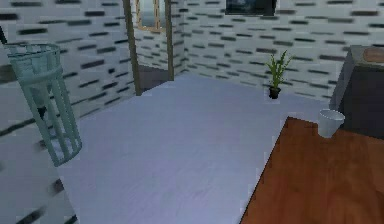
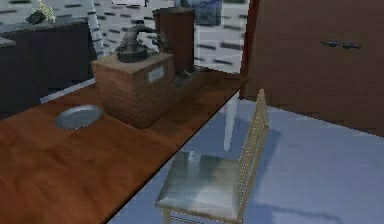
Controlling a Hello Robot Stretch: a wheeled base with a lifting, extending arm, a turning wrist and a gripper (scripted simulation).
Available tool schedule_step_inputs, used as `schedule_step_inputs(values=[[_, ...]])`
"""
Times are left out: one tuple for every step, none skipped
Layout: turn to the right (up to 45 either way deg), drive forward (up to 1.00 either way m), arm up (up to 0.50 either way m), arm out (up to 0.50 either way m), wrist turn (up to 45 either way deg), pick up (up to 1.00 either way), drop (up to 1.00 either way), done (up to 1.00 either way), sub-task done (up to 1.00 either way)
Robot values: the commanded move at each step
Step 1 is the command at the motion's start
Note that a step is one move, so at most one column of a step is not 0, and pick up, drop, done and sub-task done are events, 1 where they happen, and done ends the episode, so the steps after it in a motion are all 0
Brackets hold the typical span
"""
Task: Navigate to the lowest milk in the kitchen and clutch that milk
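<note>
A brown wooden tabletop (image 2: 60,170) runs across the arm side view's left and lower part. On it stands a brick-patterned box (image 2: 135,92) with a dark rounded object (image 2: 138,45) on top. A tall dark box (image 2: 176,35) stands just behind it. A shallow grey dish (image 2: 78,117) lies on the wood to the left of the brick box. The same table's corner (image 1: 320,180) fills the forward view's lower right.
A wooden chair with a pale seat (image 2: 215,180) stands at the table's edge. Dark brown double doors (image 2: 320,60) are behind it, and a dark cabinet (image 2: 40,60) is at far left. Ahead are pale open floor (image 1: 180,140), a teal wire basket (image 1: 45,100), a doorway (image 1: 155,45), a potted plant (image 1: 276,75), a white bin (image 1: 330,122) and a dark cabinet (image 1: 362,90).
</note>
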Motion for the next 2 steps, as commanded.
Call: schedule_step_inputs(values=[[0.0,0.00,0.50,0.00,0.0,0.00,0.00,0.00,0.00],[0.0,0.00,0.12,0.00,0.0,0.00,0.00,0.00,0.00]])
